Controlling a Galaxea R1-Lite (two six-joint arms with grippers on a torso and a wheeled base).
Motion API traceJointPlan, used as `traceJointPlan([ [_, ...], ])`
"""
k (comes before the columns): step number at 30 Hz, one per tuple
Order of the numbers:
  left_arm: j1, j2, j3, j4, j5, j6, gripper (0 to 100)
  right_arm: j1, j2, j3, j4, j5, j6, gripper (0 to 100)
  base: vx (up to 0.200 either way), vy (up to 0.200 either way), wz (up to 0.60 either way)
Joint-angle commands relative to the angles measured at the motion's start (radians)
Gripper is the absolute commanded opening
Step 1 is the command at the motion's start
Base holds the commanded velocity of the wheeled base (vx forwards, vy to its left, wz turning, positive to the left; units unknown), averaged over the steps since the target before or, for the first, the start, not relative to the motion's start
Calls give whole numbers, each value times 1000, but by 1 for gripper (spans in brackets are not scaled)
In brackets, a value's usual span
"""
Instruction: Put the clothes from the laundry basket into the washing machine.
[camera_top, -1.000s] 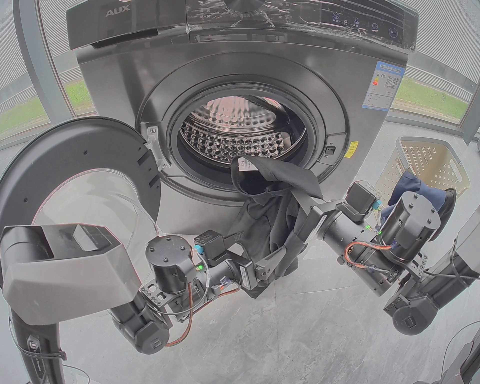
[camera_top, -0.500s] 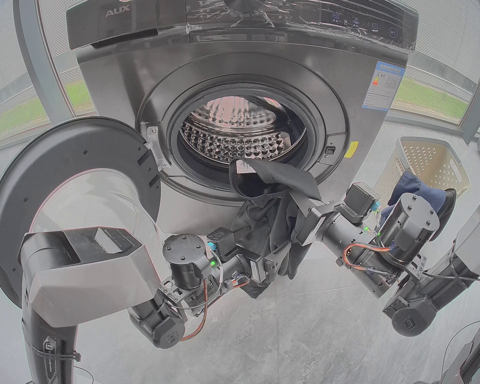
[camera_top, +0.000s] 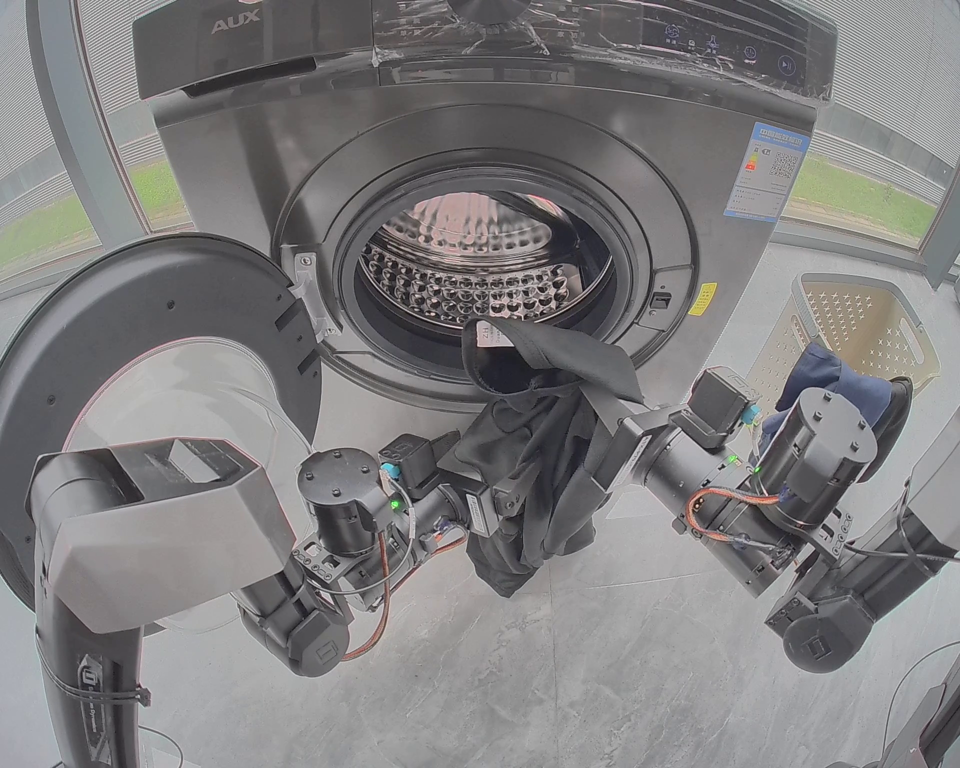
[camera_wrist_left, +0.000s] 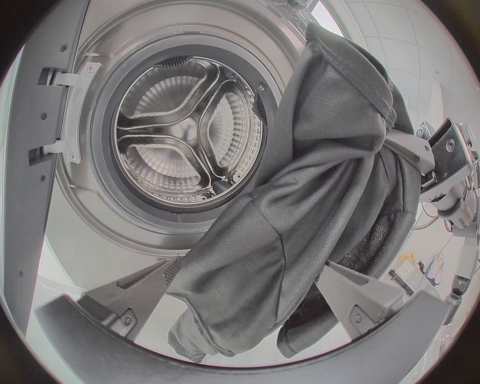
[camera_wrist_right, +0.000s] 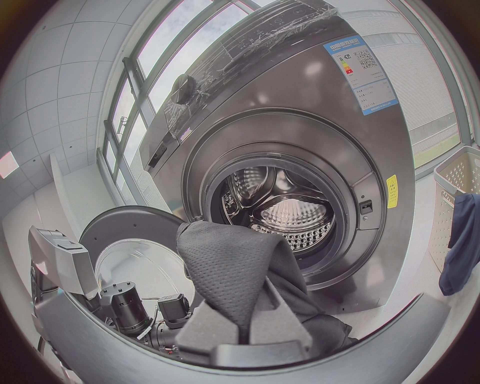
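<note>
A black mesh garment (camera_top: 540, 430) hangs in front of the washing machine's open drum (camera_top: 470, 260), its top edge level with the lower rim of the opening. My right gripper (camera_top: 603, 448) is shut on the garment's right side; in the right wrist view the cloth (camera_wrist_right: 230, 265) is pinched between the gripper's fingers (camera_wrist_right: 280, 320). My left gripper (camera_top: 512, 490) is open at the garment's lower left. In the left wrist view the cloth (camera_wrist_left: 280, 220) hangs between its spread fingers (camera_wrist_left: 150, 285). A blue garment (camera_top: 830, 372) drapes over the laundry basket (camera_top: 865, 320) at the right.
The round machine door (camera_top: 170, 340) stands swung open to the left, close above my left arm. The drum (camera_wrist_left: 185, 135) holds no clothes that I can see. Grey tiled floor (camera_top: 620, 660) lies below the garment. Windows stand behind the machine.
My left arm swung right, then back left and forward, keeping its open gripper against the hanging garment. The right gripper and the garment top have hardly moved.
</note>
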Motion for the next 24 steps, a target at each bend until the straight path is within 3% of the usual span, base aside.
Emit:
traceJointPlan([
  [1, 8, -12, -8, -1, 0, -2, 100, 4, 2, 1, 0, 0, 1, 0, 0, 0, 0],
  [17, -106, 1, 27, -1, -6, -2, 100, -5, 44, -23, -25, -22, -3, 0, 0, 0, 0],
  [24, -95, 42, -5, -2, -3, 3, 100, -5, 44, -23, -25, -23, -3, 0, 0, 0, 0],
])
